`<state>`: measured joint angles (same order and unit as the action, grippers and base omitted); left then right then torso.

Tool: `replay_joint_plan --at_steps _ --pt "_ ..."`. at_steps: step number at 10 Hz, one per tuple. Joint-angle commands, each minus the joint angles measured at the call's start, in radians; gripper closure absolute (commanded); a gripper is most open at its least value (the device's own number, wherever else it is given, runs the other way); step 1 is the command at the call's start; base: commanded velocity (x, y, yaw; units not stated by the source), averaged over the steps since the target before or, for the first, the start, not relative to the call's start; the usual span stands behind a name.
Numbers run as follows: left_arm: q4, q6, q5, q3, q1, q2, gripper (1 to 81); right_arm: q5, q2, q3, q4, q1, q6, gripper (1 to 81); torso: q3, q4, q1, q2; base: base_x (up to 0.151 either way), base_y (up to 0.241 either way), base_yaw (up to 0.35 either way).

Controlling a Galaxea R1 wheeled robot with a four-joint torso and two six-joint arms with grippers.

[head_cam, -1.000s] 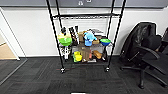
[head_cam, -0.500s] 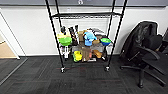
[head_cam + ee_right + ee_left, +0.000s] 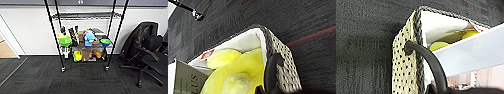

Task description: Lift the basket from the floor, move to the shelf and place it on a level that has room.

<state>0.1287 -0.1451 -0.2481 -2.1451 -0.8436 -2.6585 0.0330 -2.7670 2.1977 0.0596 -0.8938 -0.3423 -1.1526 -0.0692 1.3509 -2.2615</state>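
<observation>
The basket (image 3: pixel 403 72) has cream speckled woven sides and hangs above the dark grey carpet floor (image 3: pixel 363 50). Its dark handle (image 3: pixel 428 57) runs down into my left gripper (image 3: pixel 448 90), which is shut on it. In the right wrist view the basket (image 3: pixel 280 52) holds yellow items (image 3: pixel 240 67) and a white-grey box, and the other handle (image 3: pixel 270 70) leads into my right gripper (image 3: pixel 268 90), also shut. Ahead in the head view, the shelf (image 3: pixel 85 37) of black poles stands against the wall. Its middle wire level (image 3: pixel 86 15) looks bare.
The shelf's lower tiers hold green bowls (image 3: pixel 65 41), a blue toy (image 3: pixel 89 38) and other small things. A black office chair (image 3: pixel 147 55) stands to the right of it. Tan wooden flooring (image 3: pixel 6 50) begins at the left. One shelf wheel (image 3: pixel 198 16) shows near the basket.
</observation>
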Motion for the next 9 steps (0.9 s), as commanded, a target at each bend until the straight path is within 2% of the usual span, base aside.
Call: replay_joint_plan --at_steps 1,2,3,5,6,9 --pt "0.064 -0.002 -0.031 0.042 0.133 0.021 81.1 0.004 0.027 -0.053 0.022 0.149 -0.015 81.1 0.096 0.0 -0.063 0.098 0.0 0.0 0.0" --pt "0.086 -0.002 -0.031 0.042 0.137 0.029 81.1 0.012 0.028 -0.062 0.022 0.16 -0.015 81.1 0.125 0.0 -0.082 0.127 0.0 0.0 0.0" --pt "0.088 -0.002 -0.031 0.053 0.137 0.035 81.1 0.016 0.03 -0.072 0.022 0.164 -0.015 81.1 0.06 0.0 -0.103 0.16 0.0 0.0 0.0" --pt "0.092 -0.002 -0.011 0.1 0.137 0.064 81.1 0.018 0.04 -0.078 0.02 0.161 -0.014 81.1 0.105 0.0 -0.14 0.214 0.0 0.0 0.0" --pt "0.098 -0.004 0.009 0.135 0.137 0.086 81.1 0.018 0.054 -0.101 0.02 0.163 -0.015 81.1 0.113 0.0 -0.156 0.24 0.0 0.0 0.0" --pt "0.106 -0.004 0.012 0.218 0.137 0.133 81.1 0.01 0.083 -0.155 0.022 0.163 -0.015 81.1 0.118 0.0 -0.219 0.339 0.0 0.0 0.0"
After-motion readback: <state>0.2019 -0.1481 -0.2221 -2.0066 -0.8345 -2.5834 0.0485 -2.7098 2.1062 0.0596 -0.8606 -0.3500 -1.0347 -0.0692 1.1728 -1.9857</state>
